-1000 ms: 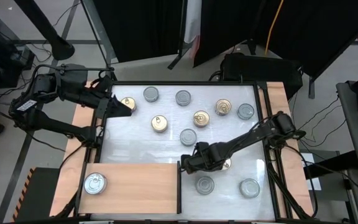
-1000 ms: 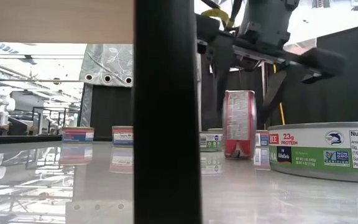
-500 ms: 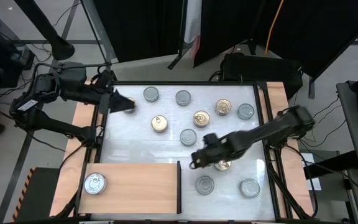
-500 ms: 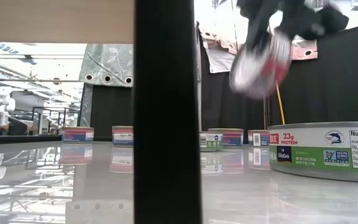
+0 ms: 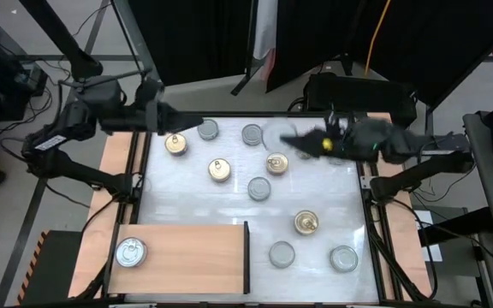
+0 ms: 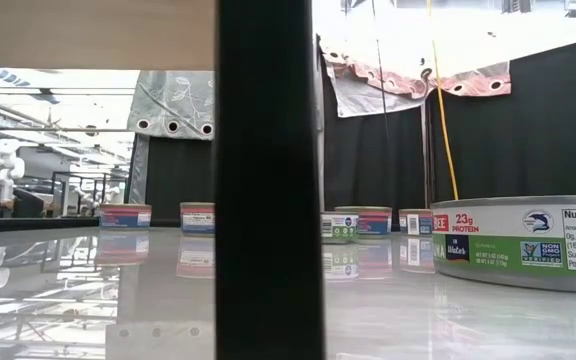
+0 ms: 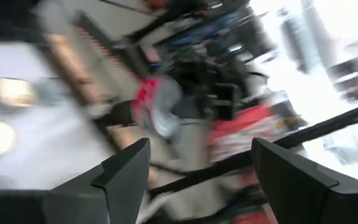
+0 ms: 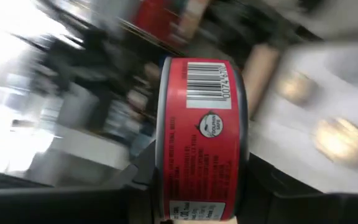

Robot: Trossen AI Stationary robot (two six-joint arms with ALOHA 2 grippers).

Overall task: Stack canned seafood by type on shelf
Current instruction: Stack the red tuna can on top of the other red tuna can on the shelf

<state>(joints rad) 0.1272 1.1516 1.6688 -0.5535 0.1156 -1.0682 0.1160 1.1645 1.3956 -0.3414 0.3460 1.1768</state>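
My right gripper (image 5: 302,141) hangs blurred above the table's far right part, shut on a red-labelled can (image 8: 201,143); the left wrist view sees that can (image 7: 157,109) far off. My left gripper (image 5: 178,120) is raised over the far left corner, open and holding nothing. Gold-lidded cans (image 5: 175,144) (image 5: 219,169) (image 5: 277,162) (image 5: 306,223) and silver-lidded cans (image 5: 208,130) (image 5: 259,188) (image 5: 282,253) sit flat on the white tabletop. One silver-lidded can (image 5: 131,252) rests on the wooden shelf (image 5: 195,257) at the near left. My right gripper pinches the red-labelled can between its two fingers, one finger on each flat face. The can's labelled side wall (image 8: 197,93) with the barcode faces the wrist camera. The can lies about level in the hold and is lifted clear of the table.
The shelf's dark upright edge (image 6: 268,180) blocks the middle of the low view. A large can (image 6: 518,240) lies close to the low camera on the right, and more cans (image 6: 358,222) stand farther back. Wooden side strips (image 5: 383,145) and cables flank the table.
My right gripper lifted the red-labelled can, which stood on edge on the table's near middle, and swung it fast up and toward the far right; the gold-lidded can beside it stayed. My left gripper rose from the gold-lidded can at the far left, which now shows uncovered.
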